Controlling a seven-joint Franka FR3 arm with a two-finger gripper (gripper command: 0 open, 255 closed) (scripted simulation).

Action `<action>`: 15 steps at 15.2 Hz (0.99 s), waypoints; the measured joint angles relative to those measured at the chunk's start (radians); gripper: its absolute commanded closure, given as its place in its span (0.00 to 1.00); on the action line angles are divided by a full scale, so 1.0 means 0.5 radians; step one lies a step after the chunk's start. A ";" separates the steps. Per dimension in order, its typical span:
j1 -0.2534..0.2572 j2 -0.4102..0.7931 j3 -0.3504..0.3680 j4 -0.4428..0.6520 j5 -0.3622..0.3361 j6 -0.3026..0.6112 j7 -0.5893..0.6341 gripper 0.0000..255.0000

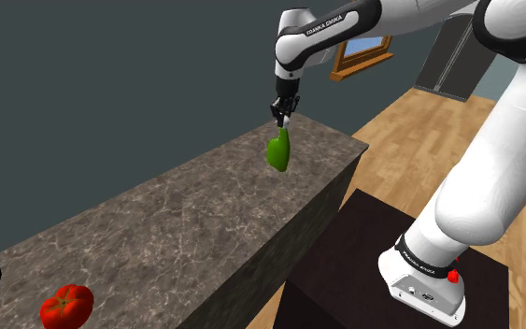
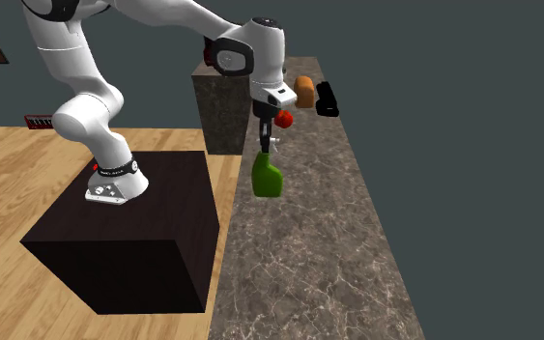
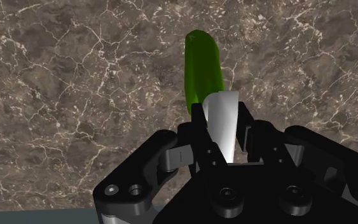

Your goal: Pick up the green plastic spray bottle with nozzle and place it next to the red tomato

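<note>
In the shoulder view the red tomato (image 1: pixel 66 307) sits on the counter (image 1: pixel 177 229) at eight o'clock from the green spray bottle (image 1: pixel 278 151). The bottle hangs upright above the counter, its white nozzle (image 3: pixel 223 124) clasped in the gripper (image 1: pixel 285 120).

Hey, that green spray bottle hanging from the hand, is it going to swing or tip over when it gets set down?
Probably it swings a little: the hand clasps only the white nozzle, so the green spray bottle hangs below it. It shows no sag, so likely stiff. Set down, its tall narrow body may tip on the counter.
</note>
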 measured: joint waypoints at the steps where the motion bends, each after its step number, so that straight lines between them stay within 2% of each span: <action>1: -0.001 -0.009 -0.001 0.019 -0.001 -0.027 -0.001 1.00; 15: 0.003 -0.106 0.002 0.286 -0.012 -0.391 0.012 1.00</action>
